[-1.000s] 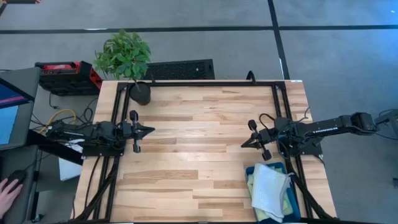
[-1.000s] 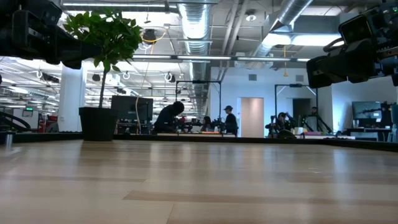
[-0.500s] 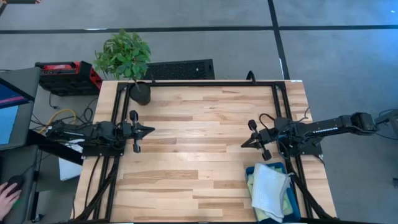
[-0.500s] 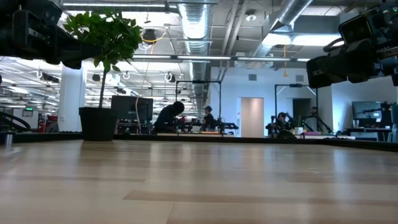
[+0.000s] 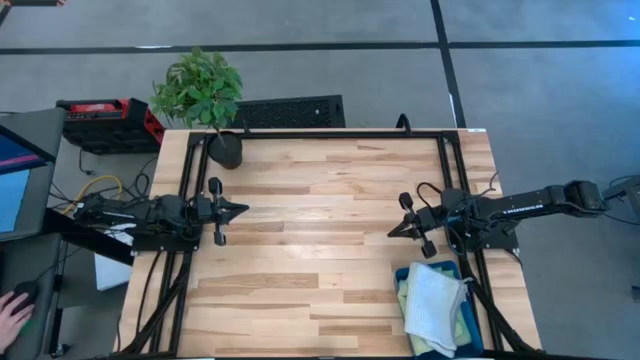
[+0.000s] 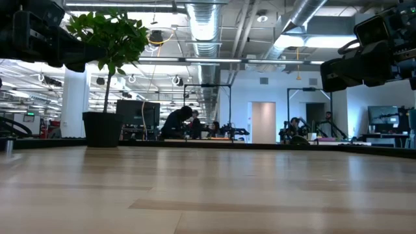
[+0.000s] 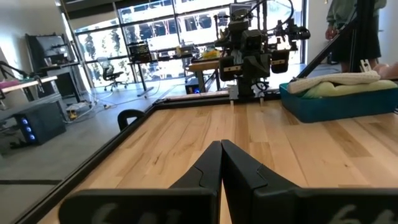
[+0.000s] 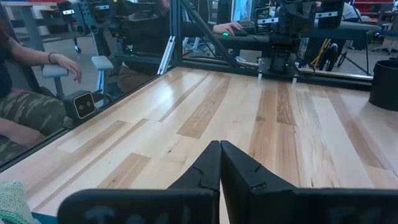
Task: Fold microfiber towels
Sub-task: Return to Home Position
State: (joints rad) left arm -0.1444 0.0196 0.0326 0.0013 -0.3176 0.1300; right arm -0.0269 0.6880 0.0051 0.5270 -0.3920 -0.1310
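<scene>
Jaws shut tip to tip, holding nothing, on left gripper (image 5: 243, 209) at 9 o'clock and right gripper (image 5: 392, 231) at 3 o'clock of wooden table (image 5: 320, 180); microfiber towels (image 5: 433, 305) piled in teal bin (image 7: 339, 104) at 5 o'clock, potted plant (image 5: 200, 90) at 11 o'clock, ceiling ducts (image 6: 201, 19) and people (image 6: 174, 123) beyond.

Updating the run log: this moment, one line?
left gripper shut, left side | right gripper shut, right side | towels in bin
</scene>
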